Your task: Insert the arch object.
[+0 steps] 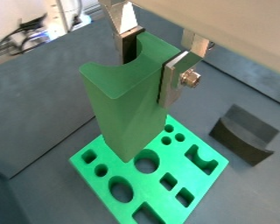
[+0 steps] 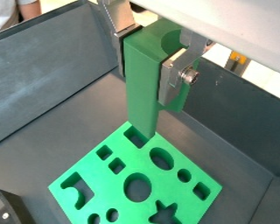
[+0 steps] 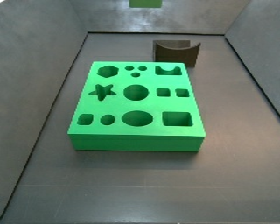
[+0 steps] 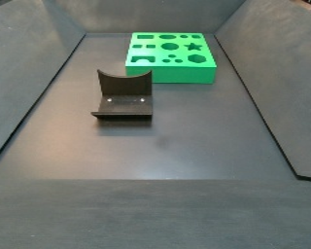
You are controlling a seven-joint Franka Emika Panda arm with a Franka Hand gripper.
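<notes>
My gripper (image 1: 152,66) is shut on the arch object (image 1: 125,105), a tall bright-green block. It hangs upright with its curved notch at the top, between the silver fingers (image 1: 174,80). Both wrist views show the grip (image 2: 150,61) and the arch object (image 2: 143,87). The flat green board with shaped holes (image 1: 203,179) lies on the floor below, and the block's lower end is well above it. In a side view only the block's lower end (image 3: 145,3) shows at the upper edge, above the board (image 3: 116,105). The board also shows in the remaining views (image 2: 199,199) (image 4: 171,70).
A dark brown holder with a curved notch (image 3: 175,52) stands on the floor beside the board; it also shows in three other frames (image 4: 123,95) (image 1: 245,133) (image 2: 8,206). Grey walls enclose the dark floor on all sides.
</notes>
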